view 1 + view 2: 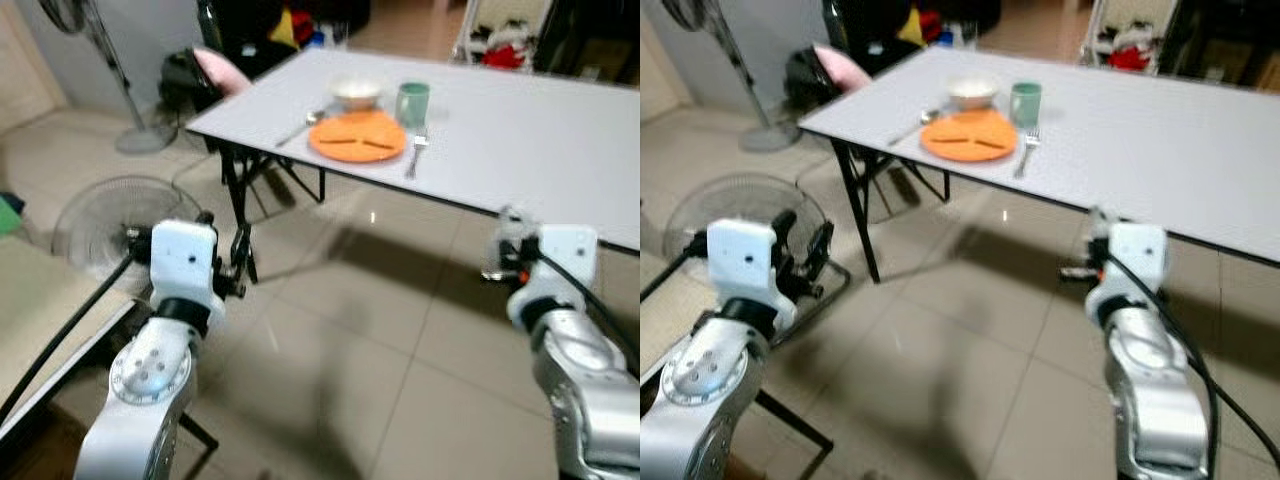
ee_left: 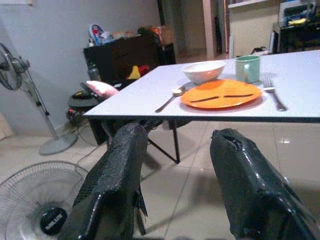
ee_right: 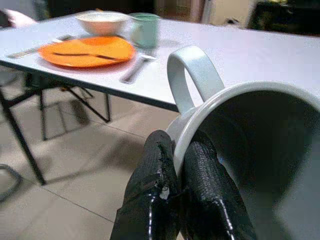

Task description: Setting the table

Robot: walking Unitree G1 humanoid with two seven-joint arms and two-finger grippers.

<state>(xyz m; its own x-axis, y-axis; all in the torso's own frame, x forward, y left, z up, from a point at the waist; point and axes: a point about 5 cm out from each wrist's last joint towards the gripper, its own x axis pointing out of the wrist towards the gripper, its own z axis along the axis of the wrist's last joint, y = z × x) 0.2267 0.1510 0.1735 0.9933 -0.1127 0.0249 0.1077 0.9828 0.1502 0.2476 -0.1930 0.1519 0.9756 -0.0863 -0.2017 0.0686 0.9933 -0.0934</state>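
Note:
A white table point(image 1: 520, 130) stands ahead of me. On its near left part lie an orange plate point(image 1: 358, 136) with two dark sticks across it, a white bowl point(image 1: 357, 93), a green cup point(image 1: 412, 103), a spoon point(image 1: 298, 128) to the plate's left and a fork point(image 1: 413, 156) to its right. My right gripper point(image 3: 179, 145) is shut on the rim of a pale mug point(image 3: 260, 130), its handle pointing up, held above table height and short of the table's front edge. My left gripper point(image 2: 177, 145) is open, holds nothing, and is held above table height facing the table.
A floor fan point(image 1: 100, 225) lies by my left arm and a standing fan point(image 1: 110, 70) is further back. A pink cushion point(image 1: 222, 70) sits on a dark chair at the table's left end. Black folding table legs point(image 1: 235, 190) stand on the tiled floor.

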